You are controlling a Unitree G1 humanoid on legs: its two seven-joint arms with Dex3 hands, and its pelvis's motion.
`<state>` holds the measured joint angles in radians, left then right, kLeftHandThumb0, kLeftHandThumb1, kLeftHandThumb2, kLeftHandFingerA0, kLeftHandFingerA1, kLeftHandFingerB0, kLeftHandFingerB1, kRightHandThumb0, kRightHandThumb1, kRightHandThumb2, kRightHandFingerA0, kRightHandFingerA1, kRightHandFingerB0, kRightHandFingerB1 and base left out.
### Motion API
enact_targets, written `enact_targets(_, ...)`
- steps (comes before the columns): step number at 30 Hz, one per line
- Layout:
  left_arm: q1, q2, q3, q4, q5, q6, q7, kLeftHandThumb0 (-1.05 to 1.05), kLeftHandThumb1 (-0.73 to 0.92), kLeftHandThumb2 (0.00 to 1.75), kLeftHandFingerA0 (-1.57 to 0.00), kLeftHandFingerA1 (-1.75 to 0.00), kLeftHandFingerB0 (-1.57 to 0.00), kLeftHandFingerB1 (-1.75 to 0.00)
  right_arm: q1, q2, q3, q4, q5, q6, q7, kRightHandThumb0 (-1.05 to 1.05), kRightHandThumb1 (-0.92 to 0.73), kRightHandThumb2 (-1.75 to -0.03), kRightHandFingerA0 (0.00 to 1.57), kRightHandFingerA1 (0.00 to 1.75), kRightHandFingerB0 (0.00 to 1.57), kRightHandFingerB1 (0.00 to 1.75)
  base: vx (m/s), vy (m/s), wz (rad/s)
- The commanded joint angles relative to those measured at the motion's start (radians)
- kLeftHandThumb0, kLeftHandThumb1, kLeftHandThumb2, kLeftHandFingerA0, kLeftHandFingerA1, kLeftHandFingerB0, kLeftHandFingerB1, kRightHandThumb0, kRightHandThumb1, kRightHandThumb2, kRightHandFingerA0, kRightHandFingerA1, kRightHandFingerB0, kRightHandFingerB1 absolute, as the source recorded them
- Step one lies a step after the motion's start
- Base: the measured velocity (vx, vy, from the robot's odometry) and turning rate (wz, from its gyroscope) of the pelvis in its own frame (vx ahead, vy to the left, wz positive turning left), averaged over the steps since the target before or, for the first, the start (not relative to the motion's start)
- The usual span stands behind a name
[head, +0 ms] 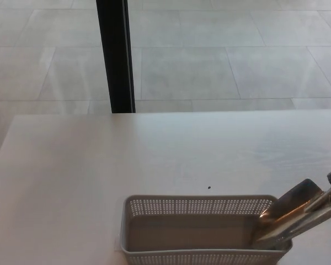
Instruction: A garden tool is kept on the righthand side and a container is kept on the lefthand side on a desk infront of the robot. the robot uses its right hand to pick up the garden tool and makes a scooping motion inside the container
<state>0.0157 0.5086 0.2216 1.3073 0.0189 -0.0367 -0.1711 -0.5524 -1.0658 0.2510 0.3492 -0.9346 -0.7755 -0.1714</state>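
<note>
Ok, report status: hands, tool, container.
Left hand out of view; right hand not visible either. Trowel blade tipped into the container's right end. Nothing blocking.

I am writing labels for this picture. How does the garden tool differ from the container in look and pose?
The garden tool is shiny metal with a smooth, solid blade; the container is matte grey with perforated walls. The tool leans at a slant, its tip dipped into the container's right end; the container sits flat on the desk.
</note>
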Motion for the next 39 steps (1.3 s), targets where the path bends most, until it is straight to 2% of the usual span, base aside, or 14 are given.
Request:
enact_targets(1, 0.005, 0.012, 0.009, 0.001, -0.014, 0.005, -0.021, -0.56, 0.69, 0.61, -0.66, -0.67, -0.57, -0.51, 0.081, 0.086, -0.041, -0.173, 0.072, 0.449, 0.509, -0.35, -0.74, -0.79, 0.86, 1.61, 0.76, 0.73, 0.00, 0.000, 0.00)
enact_targets(5, 0.006, 0.015, -0.002, 0.001, -0.004, -0.002, -0.023, -0.56, 0.69, 0.61, -0.64, -0.65, -0.57, -0.50, 0.104, 0.106, -0.043, -0.232, 0.050, 0.473, 0.534, -0.37, -0.73, -0.71, 0.86, 1.66, 0.80, 0.93, 0.00, 0.000, 0.00)
enact_targets(9, 0.004, 0.017, -0.007, 0.000, 0.001, -0.005, -0.028, -0.55, 0.71, 0.61, -0.61, -0.61, -0.54, -0.48, 0.124, 0.146, -0.038, -0.307, 0.024, 0.530, 0.590, -0.43, -0.72, -0.75, 0.88, 1.56, 0.72, 0.69, 0.00, 0.000, 0.00)
enact_targets(14, 0.004, 0.012, -0.001, 0.001, -0.006, -0.003, -0.026, -0.56, 0.69, 0.61, -0.64, -0.65, -0.57, -0.50, 0.172, 0.247, -0.014, -0.417, -0.006, 0.614, 0.639, -0.42, -0.75, -0.73, 0.88, 1.63, 0.72, 0.61, 0.00, 0.000, 0.00)
enact_targets(19, 0.002, 0.019, -0.010, -0.003, 0.000, -0.001, -0.037, -0.57, 0.70, 0.61, -0.60, -0.62, -0.55, -0.49, 0.219, 0.324, 0.004, -0.461, -0.015, 0.612, 0.590, -0.38, -0.65, -0.81, 0.89, 1.74, 0.83, 1.02, 0.00, 0.000, 0.00)
enact_targets(22, 0.003, 0.021, -0.017, -0.007, 0.006, -0.009, -0.036, -0.57, 0.71, 0.61, -0.59, -0.64, -0.54, -0.49, 0.242, 0.362, 0.006, -0.479, -0.029, 0.622, 0.571, -0.38, -0.65, -0.79, 0.91, 1.73, 0.84, 1.02, 0.00, 0.000, 0.00)
enact_targets(23, 0.003, 0.018, -0.011, -0.006, 0.000, -0.008, -0.033, -0.57, 0.69, 0.61, -0.60, -0.65, -0.56, -0.50, 0.251, 0.381, 0.013, -0.491, -0.032, 0.631, 0.586, -0.39, -0.64, -0.86, 0.89, 1.75, 0.80, 1.21, 0.00, 0.000, 0.00)
enact_targets(28, -0.001, 0.014, -0.017, -0.002, 0.006, -0.002, -0.020, -0.57, 0.70, 0.61, -0.59, -0.67, -0.54, -0.51, 0.268, 0.497, 0.067, -0.535, -0.078, 0.706, 0.659, -0.42, -0.72, -0.85, 0.88, 1.67, 0.76, 0.80, 0.00, 0.000, 0.00)
enact_targets(31, 0.000, 0.012, -0.007, -0.001, -0.006, 0.008, -0.028, -0.56, 0.69, 0.60, -0.61, -0.66, -0.56, -0.51, 0.290, 0.574, 0.109, -0.538, -0.098, 0.735, 0.663, -0.41, -0.68, -0.85, 0.89, 1.71, 0.83, 1.09, 0.00, 0.000, 0.00)
enact_targets(32, 0.001, 0.014, -0.013, -0.001, 0.001, 0.002, -0.031, -0.56, 0.70, 0.61, -0.60, -0.66, -0.55, -0.51, 0.293, 0.592, 0.118, -0.531, -0.096, 0.735, 0.653, -0.42, -0.65, -0.84, 0.87, 1.75, 0.75, 1.35, 0.00, 0.000, 0.00)
enact_targets(33, 0.003, 0.015, -0.019, -0.003, 0.006, -0.003, -0.031, -0.56, 0.70, 0.61, -0.61, -0.65, -0.55, -0.50, 0.296, 0.605, 0.123, -0.529, -0.099, 0.741, 0.653, -0.40, -0.63, -0.89, 0.87, 1.75, 0.77, 1.37, 0.00, 0.000, 0.00)
enact_targets(34, 0.004, 0.014, -0.021, -0.004, 0.008, -0.008, -0.034, -0.55, 0.71, 0.61, -0.61, -0.66, -0.54, -0.51, 0.300, 0.623, 0.130, -0.528, -0.104, 0.750, 0.653, -0.40, -0.61, -0.90, 0.88, 1.75, 0.78, 1.29, 0.00, 0.000, 0.00)
enact_targets(35, 0.003, 0.013, -0.017, -0.006, 0.002, 0.000, -0.033, -0.56, 0.69, 0.61, -0.61, -0.64, -0.55, -0.49, 0.302, 0.648, 0.141, -0.522, -0.114, 0.769, 0.658, -0.40, -0.66, -0.82, 0.88, 1.74, 0.75, 0.77, 0.00, 0.000, 0.00)
enact_targets(39, 0.001, 0.013, -0.025, -0.004, 0.009, -0.001, -0.031, -0.57, 0.70, 0.61, -0.61, -0.64, -0.57, -0.50, 0.322, 0.713, 0.147, -0.495, -0.120, 0.810, 0.621, -0.39, -0.62, -0.85, 0.90, 1.71, 0.79, 0.77, 0.00, 0.000, 0.00)
